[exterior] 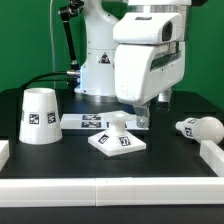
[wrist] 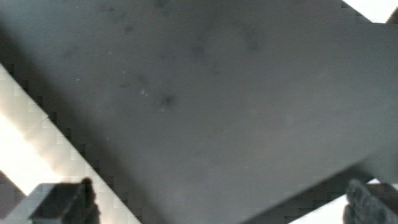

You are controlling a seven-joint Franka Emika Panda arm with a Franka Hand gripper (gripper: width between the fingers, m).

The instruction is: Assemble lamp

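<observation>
The lamp's three parts lie apart on the black table. The cone shade (exterior: pixel 38 115) stands at the exterior view's left. The flat square base (exterior: pixel 118 142) lies in the middle with a raised socket on it. The rounded bulb (exterior: pixel 198 127) lies on its side at the right. My gripper (exterior: pixel 141 118) hangs in front and right of the base, well above the table. In the wrist view the gripper (wrist: pixel 214 205) is open and empty, its two dark fingertips (wrist: pixel 54 205) wide apart over bare black table. No lamp part shows between them.
The marker board (exterior: pixel 84 122) lies behind the base, in front of the arm's pedestal. A low white rail (exterior: pixel 110 190) runs along the table's front and both sides. A white strip (wrist: pixel 36 130) edges the wrist view; what it is I cannot tell.
</observation>
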